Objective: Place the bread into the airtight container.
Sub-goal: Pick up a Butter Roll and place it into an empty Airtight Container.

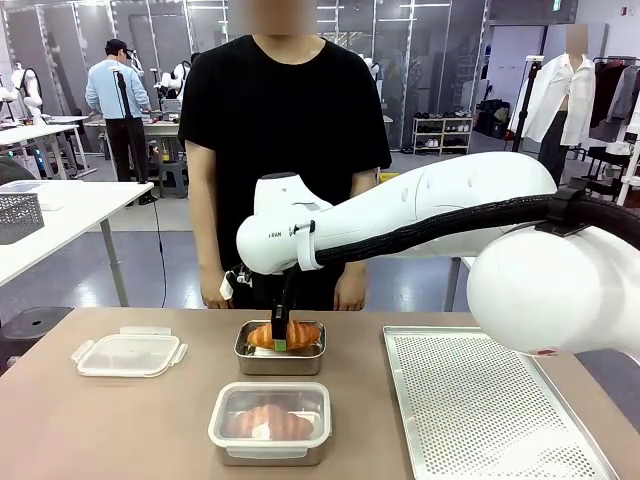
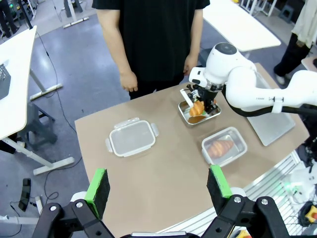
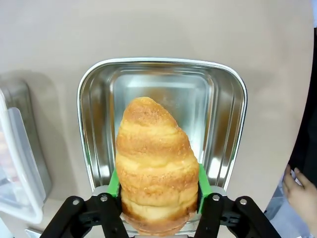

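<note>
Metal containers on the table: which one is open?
The farther container, where the right gripper holds a croissant: it is lidless. The nearer container wears a clear lid.

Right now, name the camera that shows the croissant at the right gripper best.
The right wrist view: the croissant sits large and central, between the green pads of the right gripper, over the steel container. The front view has a finger crossing it; the left wrist view shows it small and distant.
</note>
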`<action>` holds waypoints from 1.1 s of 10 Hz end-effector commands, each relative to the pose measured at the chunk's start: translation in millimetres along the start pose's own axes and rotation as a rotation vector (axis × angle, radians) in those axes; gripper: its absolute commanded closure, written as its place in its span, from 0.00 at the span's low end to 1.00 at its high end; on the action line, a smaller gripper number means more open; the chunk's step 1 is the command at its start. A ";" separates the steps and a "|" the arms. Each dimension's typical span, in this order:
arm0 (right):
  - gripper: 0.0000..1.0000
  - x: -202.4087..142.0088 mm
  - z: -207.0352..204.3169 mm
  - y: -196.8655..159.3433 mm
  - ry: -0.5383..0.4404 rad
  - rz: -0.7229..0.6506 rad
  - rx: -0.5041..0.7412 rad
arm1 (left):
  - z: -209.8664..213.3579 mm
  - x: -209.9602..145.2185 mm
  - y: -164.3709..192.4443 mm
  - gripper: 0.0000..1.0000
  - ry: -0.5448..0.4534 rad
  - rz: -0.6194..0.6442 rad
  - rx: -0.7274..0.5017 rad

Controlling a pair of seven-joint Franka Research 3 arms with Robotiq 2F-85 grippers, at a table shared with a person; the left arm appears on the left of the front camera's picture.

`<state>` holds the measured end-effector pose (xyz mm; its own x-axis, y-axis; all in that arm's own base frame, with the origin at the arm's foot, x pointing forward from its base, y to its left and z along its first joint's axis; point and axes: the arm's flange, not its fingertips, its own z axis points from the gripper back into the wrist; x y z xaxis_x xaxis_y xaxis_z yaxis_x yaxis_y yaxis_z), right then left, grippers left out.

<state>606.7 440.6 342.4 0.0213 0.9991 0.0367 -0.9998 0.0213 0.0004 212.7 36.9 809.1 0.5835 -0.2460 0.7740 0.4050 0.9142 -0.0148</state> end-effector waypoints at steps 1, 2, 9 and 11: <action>0.10 5.7 6.6 -5.0 0.008 -0.018 -0.004 | 0.3 0.6 -0.1 0.00 -0.001 -0.001 -0.001; 0.00 5.6 7.0 -4.0 0.008 -0.015 -0.004 | 0.3 0.6 -0.1 0.00 -0.001 -0.001 -0.001; 0.00 0.8 6.5 -2.1 -0.008 -0.002 -0.010 | 0.3 0.6 -0.1 0.00 -0.001 -0.001 -0.001; 0.00 0.8 6.5 -2.1 -0.008 -0.002 -0.010 | 0.3 0.6 -0.1 0.00 -0.001 -0.001 -0.001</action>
<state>609.3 439.7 349.2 0.0239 0.9988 0.0433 -0.9997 0.0243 -0.0083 212.7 36.9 809.2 0.5835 -0.2460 0.7740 0.4050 0.9142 -0.0148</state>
